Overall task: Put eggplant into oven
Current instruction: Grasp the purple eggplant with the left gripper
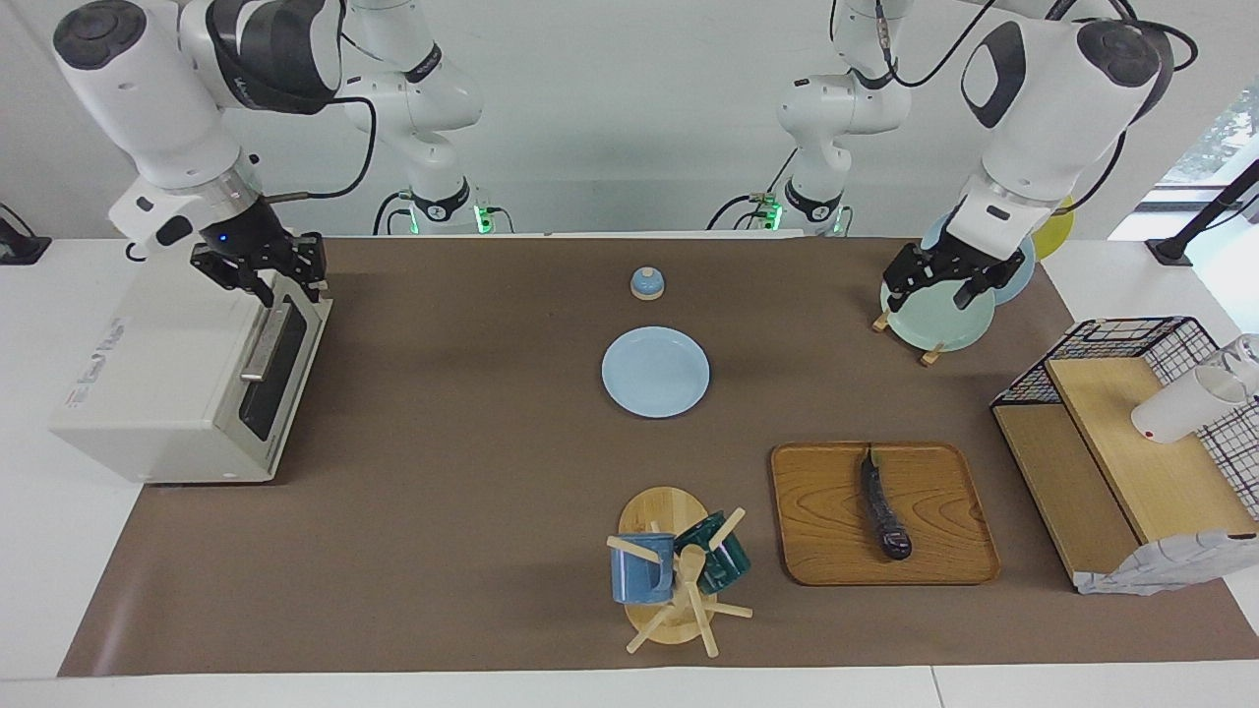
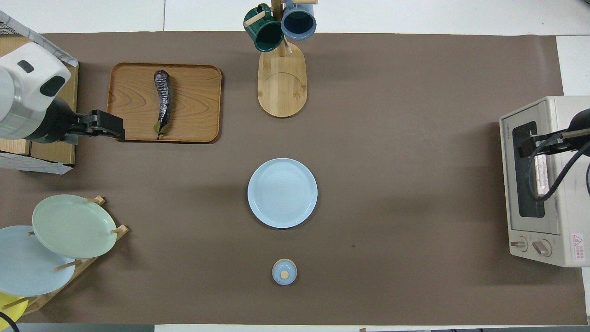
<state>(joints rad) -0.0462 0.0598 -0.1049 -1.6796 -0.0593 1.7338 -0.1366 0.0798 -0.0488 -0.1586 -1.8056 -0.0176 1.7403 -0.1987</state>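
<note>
The dark purple eggplant lies on a wooden tray toward the left arm's end of the table, stem end pointing to the robots; it also shows in the overhead view. The off-white oven stands at the right arm's end with its glass door shut; it also shows in the overhead view. My right gripper is half open and closing just over the top edge of the oven door and its bar handle. My left gripper is open and empty above the near edge of the tray, close to the eggplant.
A blue plate lies mid-table, with a small blue knobbed lid nearer the robots. A mug tree with two mugs stands beside the tray. A plate rack and a wire-and-wood shelf stand at the left arm's end.
</note>
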